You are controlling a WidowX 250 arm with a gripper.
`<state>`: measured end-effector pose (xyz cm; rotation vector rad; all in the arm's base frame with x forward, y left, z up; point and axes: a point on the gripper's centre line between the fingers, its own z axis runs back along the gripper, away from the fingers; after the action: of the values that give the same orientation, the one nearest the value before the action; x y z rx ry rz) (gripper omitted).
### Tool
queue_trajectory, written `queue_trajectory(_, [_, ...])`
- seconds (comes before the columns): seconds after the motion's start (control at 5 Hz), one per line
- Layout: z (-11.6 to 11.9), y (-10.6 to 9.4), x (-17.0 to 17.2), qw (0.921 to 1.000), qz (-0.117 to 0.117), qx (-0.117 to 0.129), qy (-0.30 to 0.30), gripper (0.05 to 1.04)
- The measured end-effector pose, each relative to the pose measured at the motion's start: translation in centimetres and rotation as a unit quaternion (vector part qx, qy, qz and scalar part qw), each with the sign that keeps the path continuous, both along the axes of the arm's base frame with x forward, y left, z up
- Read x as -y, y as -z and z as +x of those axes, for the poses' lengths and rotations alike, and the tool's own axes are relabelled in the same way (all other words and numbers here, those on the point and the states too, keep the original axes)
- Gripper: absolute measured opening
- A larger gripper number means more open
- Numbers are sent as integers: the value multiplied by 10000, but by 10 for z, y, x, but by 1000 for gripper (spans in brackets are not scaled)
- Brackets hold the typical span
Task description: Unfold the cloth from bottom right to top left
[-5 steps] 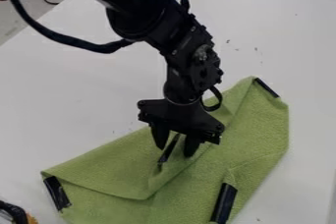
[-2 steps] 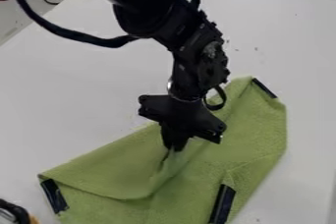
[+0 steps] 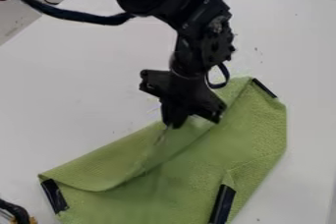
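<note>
Jaws of the gripper [image 3: 173, 124] are clenched, with a pinch of the green cloth [image 3: 253, 134] held at the folded flap [image 3: 101, 171]. Fabric is drawn up into creases just below the tips. Cloth is probably light, limp, slightly grippy, not fragile; a bunched hold should be tolerated, though slipping is possible if too little is caught. Best hold is judged to be the flap's loose corner, pulled low toward top left so the layer below isn't dragged. Outward, the rest of the cloth is spread on the white table [image 3: 66, 95], lower middle to right, with black strips [image 3: 54, 196] seen at its edges. Unfolding is judged underway, not finished.
</note>
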<state>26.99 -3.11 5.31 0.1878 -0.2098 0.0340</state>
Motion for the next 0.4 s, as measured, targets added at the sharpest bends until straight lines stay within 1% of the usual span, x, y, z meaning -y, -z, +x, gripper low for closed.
queue_trajectory(0.2, [19, -3, -33, 9999, -36, 99, 111, 55])
queue_trajectory(0.4, [37, -1, -57, 9994, -1, 77, 349, 55])
